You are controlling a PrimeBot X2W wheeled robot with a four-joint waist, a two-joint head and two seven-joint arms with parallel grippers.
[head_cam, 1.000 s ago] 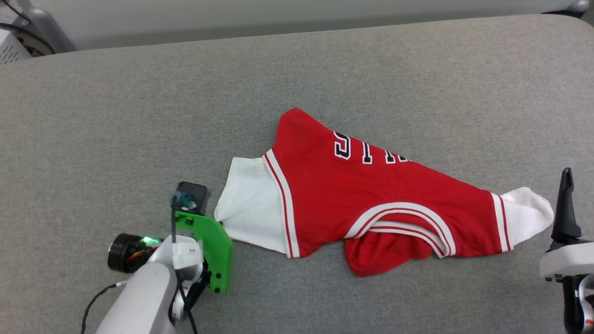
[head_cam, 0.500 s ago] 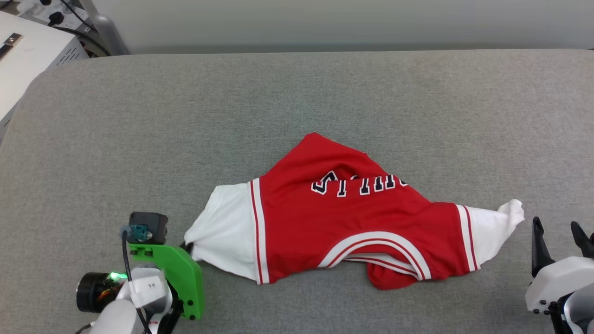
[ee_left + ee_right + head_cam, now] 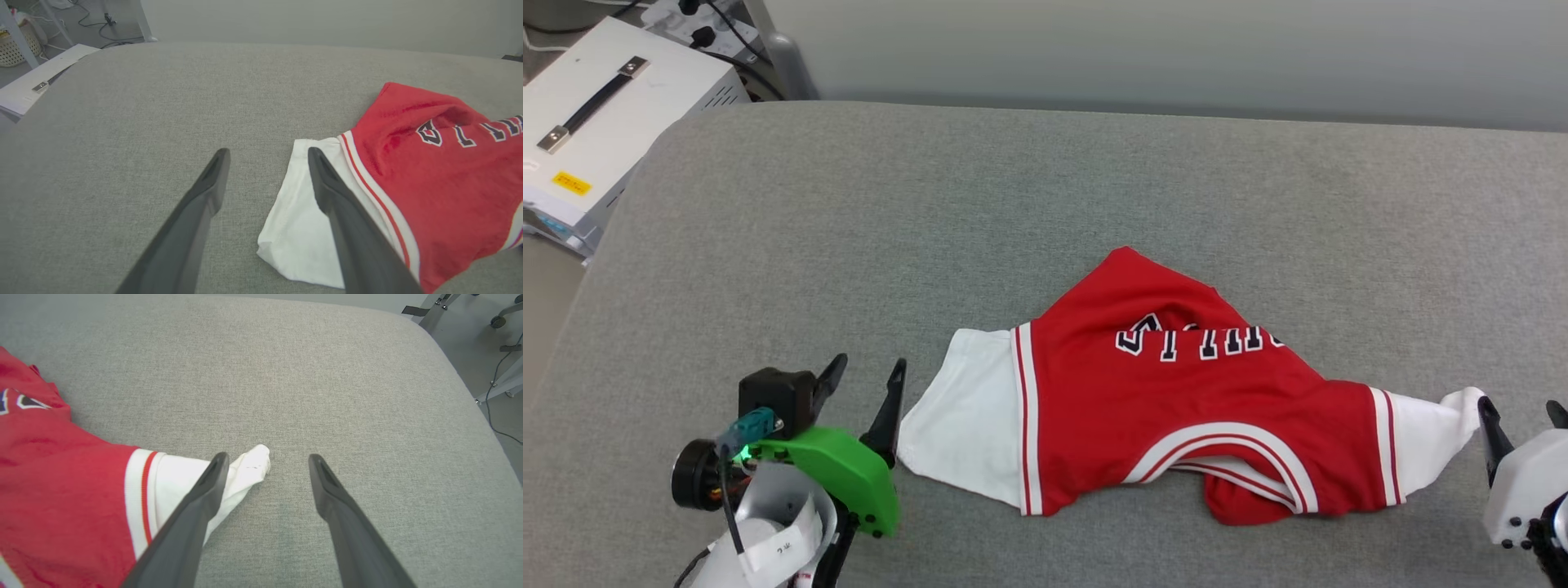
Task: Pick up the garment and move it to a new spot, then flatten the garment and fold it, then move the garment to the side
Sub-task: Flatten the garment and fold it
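- Well, around my work lies a grey padded surface [image 3: 1045,180] with nothing on it between my grippers but the shirt. Off its upper-left corner in the head view stands a white case [image 3: 629,114] with a dark handle, and cables [image 3: 715,37] run behind it.
- At the upper left of the left wrist view sits a woven basket [image 3: 12,49]; at the upper right of the right wrist view there are metal legs [image 3: 502,381] and a loose cord on the floor.
- Writing: the yellow sticker [image 3: 570,183] on the case and the white tag [image 3: 780,545] on my left arm are too small to read. The chest letters [image 3: 1201,341] are dark with white outlines, upside down in the head view and broken by a fold, so I cannot read the word.
- The garment [image 3: 1176,408] lies crumpled at the lower centre of the head view, white sleeves stretched out left and right, red body bunched between them.
- My left gripper [image 3: 870,363] is at the lower left, fingers spread wide and gripping nothing. Its inner finger is just beside the left sleeve's edge; I cannot tell if it touches.
- My right gripper [image 3: 1521,406] is at the lower right, also spread wide and empty. The right sleeve's tip lies just beside its inner finger.
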